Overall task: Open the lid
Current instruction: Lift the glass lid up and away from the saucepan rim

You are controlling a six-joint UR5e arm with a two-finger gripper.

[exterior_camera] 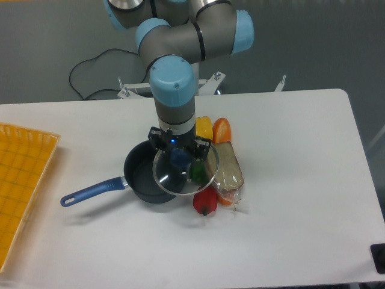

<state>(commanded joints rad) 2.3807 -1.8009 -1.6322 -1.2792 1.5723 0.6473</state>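
The round glass lid (201,177) with a thin metal rim and blue centre knob (179,158) hangs in my gripper (180,155). The gripper is shut on the knob. The lid is lifted and shifted to the right of the dark-blue saucepan (139,177), overlapping its right half. The pan's inside shows open on the left. Its blue long handle (93,191) points to the lower left.
Vegetables lie right of the pan: a yellow pepper (204,126), an orange pepper (222,129), a red pepper (205,202), something green (197,173) seen through the lid, and a wrapped bread loaf (229,170). A yellow tray (21,180) sits at the left edge.
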